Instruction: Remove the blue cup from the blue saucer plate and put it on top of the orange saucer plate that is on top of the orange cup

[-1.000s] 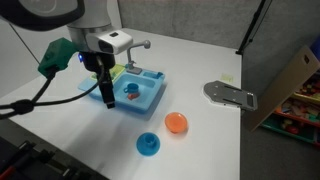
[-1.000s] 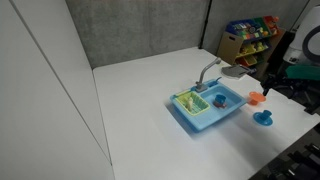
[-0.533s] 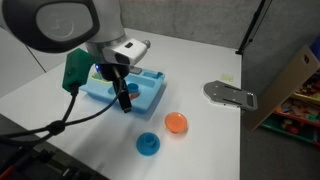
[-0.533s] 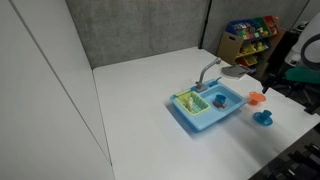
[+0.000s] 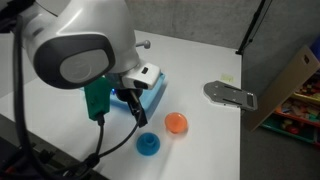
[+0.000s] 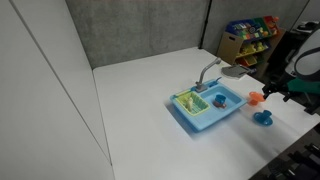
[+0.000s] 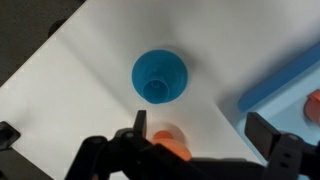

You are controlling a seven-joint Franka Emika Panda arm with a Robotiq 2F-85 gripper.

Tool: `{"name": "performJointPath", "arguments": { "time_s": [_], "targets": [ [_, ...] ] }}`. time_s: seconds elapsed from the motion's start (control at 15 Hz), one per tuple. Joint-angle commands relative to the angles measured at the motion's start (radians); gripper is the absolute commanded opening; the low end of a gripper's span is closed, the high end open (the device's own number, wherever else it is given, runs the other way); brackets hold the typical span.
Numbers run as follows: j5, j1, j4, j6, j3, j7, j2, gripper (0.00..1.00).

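Note:
The blue cup point(image 7: 156, 88) stands on the blue saucer plate point(image 7: 172, 67) on the white table; in both exterior views they show as one blue piece point(image 5: 148, 144) point(image 6: 264, 118). The orange saucer plate point(image 5: 176, 123) point(image 6: 255, 97) lies on the orange cup, which I cannot make out beneath it; in the wrist view the orange saucer plate point(image 7: 170, 137) is partly hidden by my gripper body. My gripper point(image 7: 200, 132) is open and empty, hovering above the table between the blue and orange pieces point(image 5: 134, 110).
A light-blue toy sink point(image 6: 207, 108) point(image 5: 152, 92) with small toys stands beside the saucers; its edge shows in the wrist view point(image 7: 285, 80). A grey flat part point(image 5: 230, 94) lies further off. A cardboard box point(image 5: 292, 80) and toy shelf point(image 6: 247, 38) stand off the table.
My arm has swung from over the sink towards the blue cup and saucer, nearer the camera. The gripper stays open and empty. The cups and saucers have not moved.

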Motion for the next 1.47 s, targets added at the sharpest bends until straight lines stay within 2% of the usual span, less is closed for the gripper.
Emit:
{"name": "performJointPath", "arguments": {
  "time_s": [0.0, 0.2, 0.53, 1.13, 1.2, 1.33, 1.4],
  "targets": [
    [0.079, -0.047, 0.041, 0.011, 0.018, -0.150, 0.079, 1.00],
    [0.082, -0.065, 0.073, 0.056, 0.011, -0.211, 0.163, 1.00],
    [0.102, -0.112, 0.137, 0.114, 0.049, -0.259, 0.277, 1.00],
    [0.091, -0.094, 0.218, 0.165, 0.044, -0.233, 0.419, 1.00],
    [0.091, -0.092, 0.222, 0.165, 0.042, -0.231, 0.427, 0.75],
    [0.090, -0.084, 0.224, 0.165, 0.037, -0.226, 0.435, 0.66],
    [0.091, -0.081, 0.222, 0.163, 0.036, -0.224, 0.432, 0.56]
  ]
}}
